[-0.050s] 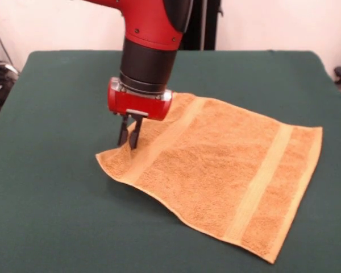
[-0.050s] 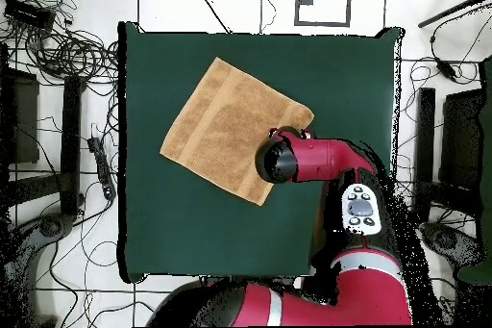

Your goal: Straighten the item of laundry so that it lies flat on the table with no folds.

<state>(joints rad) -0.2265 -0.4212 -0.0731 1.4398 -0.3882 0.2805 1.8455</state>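
Orange-tan terry is what we meet first in the front view: the hand towel [image 1: 216, 170] lies spread on the bench [image 1: 51, 216], turned like a diamond, with one corner pointing toward the near edge at the lower right. Dark green cloth covers the bench all round it, and the towel takes up only a part of that surface. Two lighter woven bands run across the towel, one close to the near right edge and one farther back toward the left. Most of the cloth lies flat, though the near left edge ripples a little and the edge just behind the left corner rises off the bench in a small peak.

At that raised edge we find the gripper [image 1: 129, 133], its two dark fingers [image 1: 134, 132] pointing straight down and drawn close together, with the towel's edge pinched up between them (the tips sit right at the fabric, so the hold looks slight). Above the fingers is the red gripper body, then the black and red wrist of the arm [image 1: 150, 34] coming down from above.

From overhead we see the towel [image 2: 231, 127] on the upper middle part of the bench [image 2: 192, 238], well inside its edges, and the arm [image 2: 327, 161] reaching over the towel's lower right edge, hiding the gripper beneath it.
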